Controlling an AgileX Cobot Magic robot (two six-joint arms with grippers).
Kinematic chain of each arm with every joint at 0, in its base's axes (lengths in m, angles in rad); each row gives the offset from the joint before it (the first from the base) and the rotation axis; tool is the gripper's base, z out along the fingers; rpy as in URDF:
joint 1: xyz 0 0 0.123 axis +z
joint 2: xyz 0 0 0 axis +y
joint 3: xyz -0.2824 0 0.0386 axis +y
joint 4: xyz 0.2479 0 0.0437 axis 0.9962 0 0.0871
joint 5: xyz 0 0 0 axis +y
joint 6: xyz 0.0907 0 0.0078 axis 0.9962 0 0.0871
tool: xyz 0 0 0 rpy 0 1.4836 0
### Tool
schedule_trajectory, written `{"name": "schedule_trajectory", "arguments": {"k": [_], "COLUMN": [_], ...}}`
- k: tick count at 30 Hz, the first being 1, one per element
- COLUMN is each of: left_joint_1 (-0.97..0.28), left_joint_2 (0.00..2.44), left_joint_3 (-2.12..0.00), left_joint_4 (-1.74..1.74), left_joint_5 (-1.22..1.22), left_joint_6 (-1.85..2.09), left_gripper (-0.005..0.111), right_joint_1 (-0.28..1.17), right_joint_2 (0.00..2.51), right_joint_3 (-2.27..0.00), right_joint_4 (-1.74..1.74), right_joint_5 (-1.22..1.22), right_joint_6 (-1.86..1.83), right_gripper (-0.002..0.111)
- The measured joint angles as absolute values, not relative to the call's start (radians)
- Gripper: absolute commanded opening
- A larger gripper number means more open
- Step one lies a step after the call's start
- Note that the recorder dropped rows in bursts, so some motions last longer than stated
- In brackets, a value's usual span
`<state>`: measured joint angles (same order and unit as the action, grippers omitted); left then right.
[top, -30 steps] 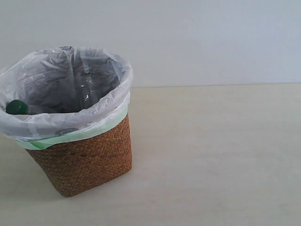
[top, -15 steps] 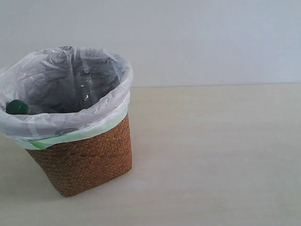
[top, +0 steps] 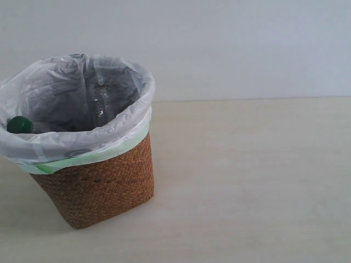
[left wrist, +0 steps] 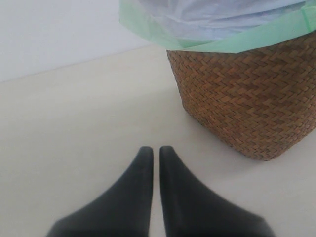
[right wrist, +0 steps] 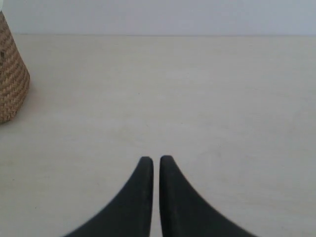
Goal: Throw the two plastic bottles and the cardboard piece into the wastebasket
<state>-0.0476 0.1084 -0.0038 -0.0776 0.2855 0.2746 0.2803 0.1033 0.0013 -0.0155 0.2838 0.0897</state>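
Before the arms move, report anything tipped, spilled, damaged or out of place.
Nothing stands out. The wastebasket stands on its base on the table, with its bag liner folded over the rim. A green bottle cap shows inside, near the rim. Nothing is spilled around it. The left gripper and right gripper are shut and empty.

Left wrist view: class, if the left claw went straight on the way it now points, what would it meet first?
Probably nothing soon: the shut left claw points over the table, past the wastebasket, which stands off to one side. Beyond lies only the pale wall, though depth is unclear.
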Motion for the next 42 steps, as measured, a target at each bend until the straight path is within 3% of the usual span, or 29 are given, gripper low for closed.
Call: {"name": "schedule_trajectory", "arguments": {"k": [42], "left_joint_1": [-0.048], "left_joint_2": [0.108], "left_joint_3": [-0.004], "left_joint_4": [-0.078], "left_joint_5": [0.286], "left_joint_6": [0.275], "left_gripper": [0.004], "right_joint_1": [0.29], "right_joint_2": [0.006], "right_joint_3": [0.001], "right_joint_4": [-0.011], "right_joint_5": [0.302], "right_joint_6": [0.097], "right_gripper": [0.001]}}
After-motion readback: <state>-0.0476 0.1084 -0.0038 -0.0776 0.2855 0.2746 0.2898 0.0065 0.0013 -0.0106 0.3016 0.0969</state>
